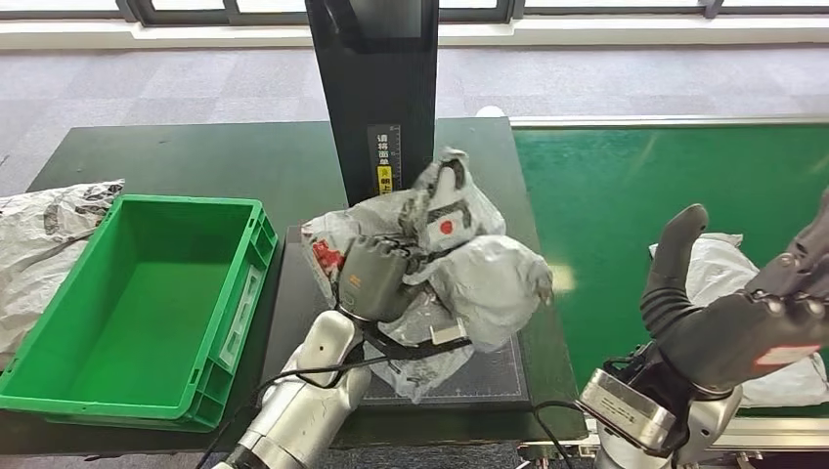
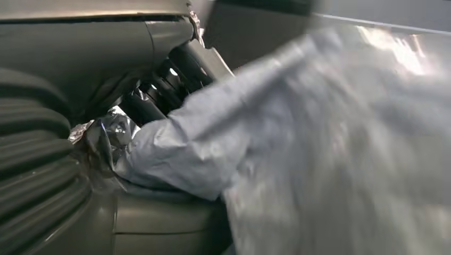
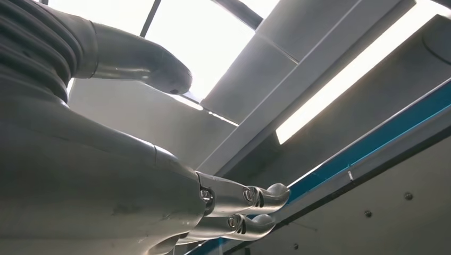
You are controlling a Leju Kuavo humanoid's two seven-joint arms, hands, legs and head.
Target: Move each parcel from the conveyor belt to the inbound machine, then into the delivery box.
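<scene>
Here left fingers (image 1: 396, 256) clutch parcel (image 1: 469, 264).

Black post (image 1: 376, 88) has a label strip (image 1: 387, 156), Chinese characters partly readable. My parcel (image 1: 459, 254) shows a red dot, no legible text.

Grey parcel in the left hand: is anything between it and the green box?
Nothing visible blocks it. The left hand grips the grey parcel above the black scanner plate, and the green box sits open and empty just to its left, with only the box's near wall to clear.
</scene>
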